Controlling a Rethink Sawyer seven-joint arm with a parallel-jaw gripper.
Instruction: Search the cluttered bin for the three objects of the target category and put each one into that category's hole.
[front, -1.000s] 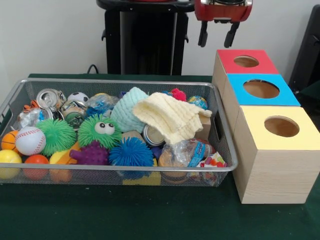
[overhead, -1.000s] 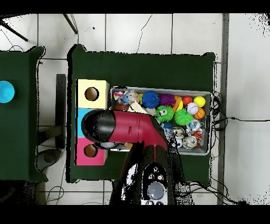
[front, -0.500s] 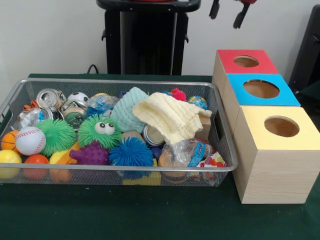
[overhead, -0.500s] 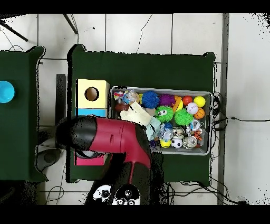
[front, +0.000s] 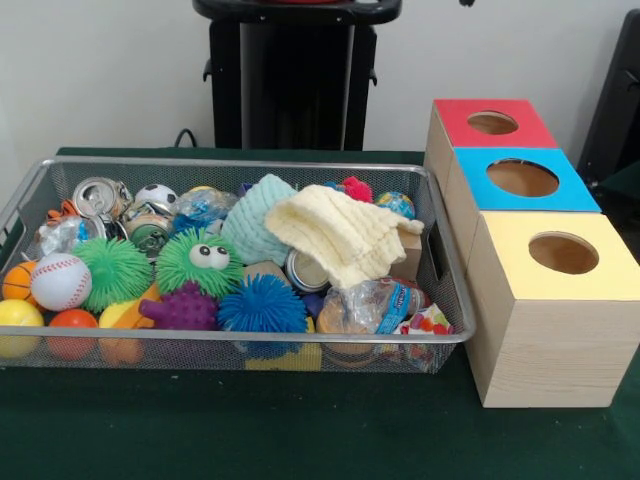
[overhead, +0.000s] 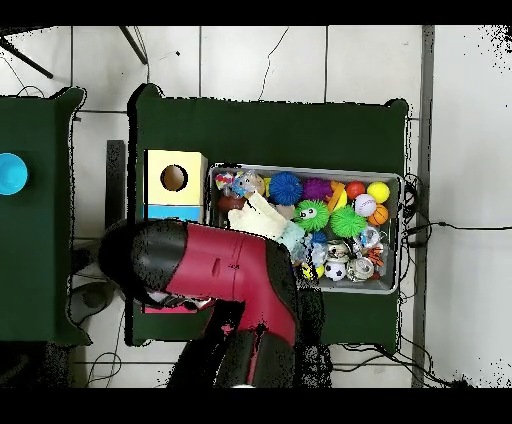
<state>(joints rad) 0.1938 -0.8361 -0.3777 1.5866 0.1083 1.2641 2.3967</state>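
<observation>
Bin (front: 240, 165) sits full beside 3 boxes (front: 545, 290).

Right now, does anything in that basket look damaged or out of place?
Mostly a jumble, nothing spilled. The cans at the wire basket's far left corner look crushed, and the cream knitted cloth lies draped over other items.

Wire bin (front: 440, 262) crammed with toys; cream cloth (front: 345, 235) on top; possibly claw tip (front: 466, 3) at top edge.
</observation>
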